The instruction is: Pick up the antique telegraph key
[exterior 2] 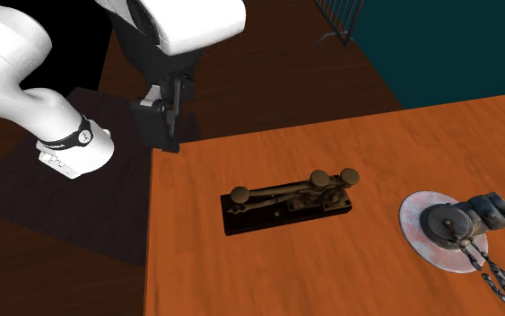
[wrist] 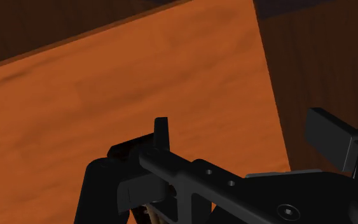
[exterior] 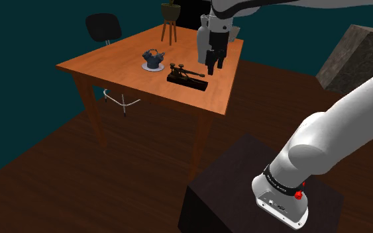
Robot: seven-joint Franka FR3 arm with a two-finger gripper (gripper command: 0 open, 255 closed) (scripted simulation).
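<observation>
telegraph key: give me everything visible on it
The telegraph key is a flat black rectangular base carrying a brass-looking lever: round knob at one end, two knob-topped posts at the other. It lies flat on the orange table, near its edge by the arm, a grey plate beside it. The open gripper hangs apart; only the table touches it.

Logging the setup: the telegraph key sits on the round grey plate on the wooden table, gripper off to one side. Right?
No. The second exterior view shows the telegraph key directly on the wooden table, beside the round grey plate, not on it. The gripper is off to one side, as you say.
</observation>
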